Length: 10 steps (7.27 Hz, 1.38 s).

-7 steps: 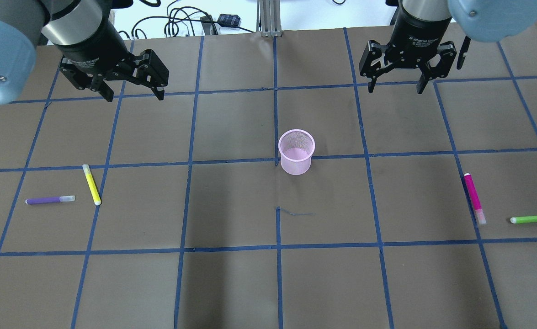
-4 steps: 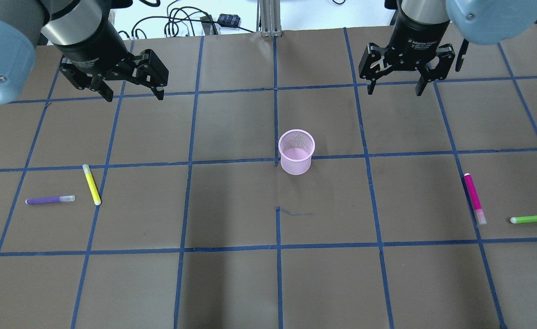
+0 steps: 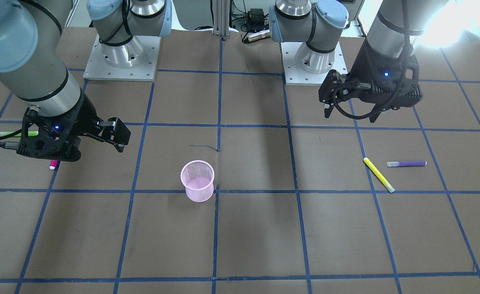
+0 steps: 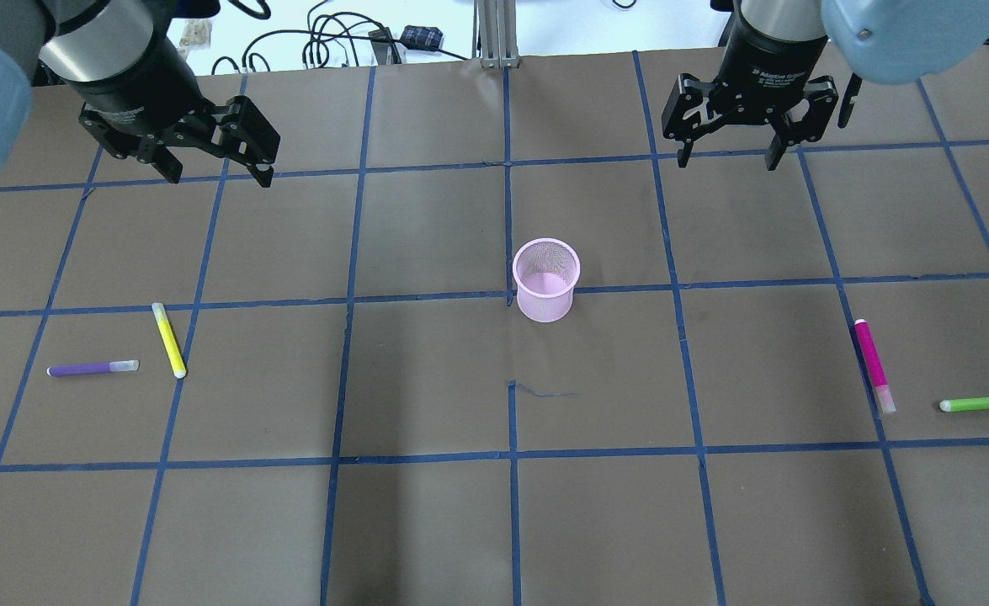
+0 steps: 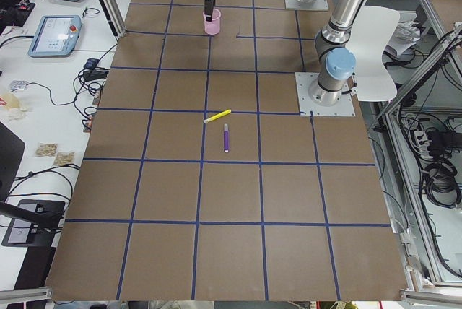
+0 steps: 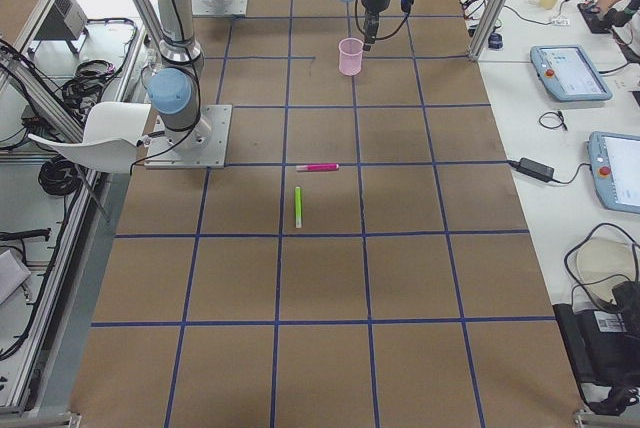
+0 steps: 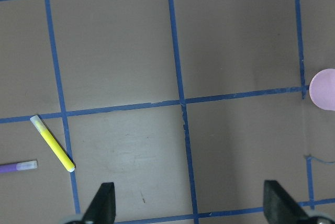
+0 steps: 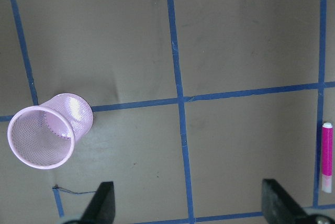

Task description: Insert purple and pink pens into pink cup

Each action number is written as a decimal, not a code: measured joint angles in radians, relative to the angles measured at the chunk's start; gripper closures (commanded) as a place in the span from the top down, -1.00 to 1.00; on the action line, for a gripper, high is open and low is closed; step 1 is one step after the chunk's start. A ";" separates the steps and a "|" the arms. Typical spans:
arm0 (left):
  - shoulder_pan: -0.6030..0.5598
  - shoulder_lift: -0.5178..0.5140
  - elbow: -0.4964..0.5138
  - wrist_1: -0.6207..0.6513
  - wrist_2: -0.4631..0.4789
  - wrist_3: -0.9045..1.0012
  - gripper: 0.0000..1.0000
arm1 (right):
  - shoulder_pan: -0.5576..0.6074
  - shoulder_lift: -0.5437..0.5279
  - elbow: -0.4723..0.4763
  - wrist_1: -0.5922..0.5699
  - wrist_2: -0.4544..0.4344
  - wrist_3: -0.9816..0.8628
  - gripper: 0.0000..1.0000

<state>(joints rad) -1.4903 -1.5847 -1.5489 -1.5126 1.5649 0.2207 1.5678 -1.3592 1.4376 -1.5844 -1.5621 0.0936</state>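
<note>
Seen from overhead, the pink mesh cup (image 4: 546,290) stood upright near the middle of the brown-papered table (image 4: 427,522), straddling a blue tape line, its mouth facing up. The left gripper (image 4: 220,178) hung at the cup's 10 o'clock, close to the table's far edge, its jaws spread wide and holding nothing. The right gripper (image 4: 727,164) hung at 2 o'clock, likewise spread and holding nothing. The purple pen (image 4: 93,369) lay flat between 8 and 9 o'clock from the cup, well apart from it, with a yellow pen (image 4: 169,340) just beside its pale end, not touching. The pink pen (image 4: 871,362) lay between 3 and 4 o'clock along a tape line, and a green pen (image 4: 986,403) lay near it, out by the view's right edge. Whole grid squares of bare paper separated the cup from each pen, and each gripper from the pens on its side.
</note>
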 measured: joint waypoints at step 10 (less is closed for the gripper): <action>0.672 -0.092 -0.281 0.182 -0.225 1.534 1.00 | -0.208 0.062 0.281 -0.285 -0.033 -0.180 1.00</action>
<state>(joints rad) -0.8186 -1.6768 -1.8300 -1.3303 1.3403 1.7545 1.3599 -1.2972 1.7186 -1.8691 -1.5953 -0.0866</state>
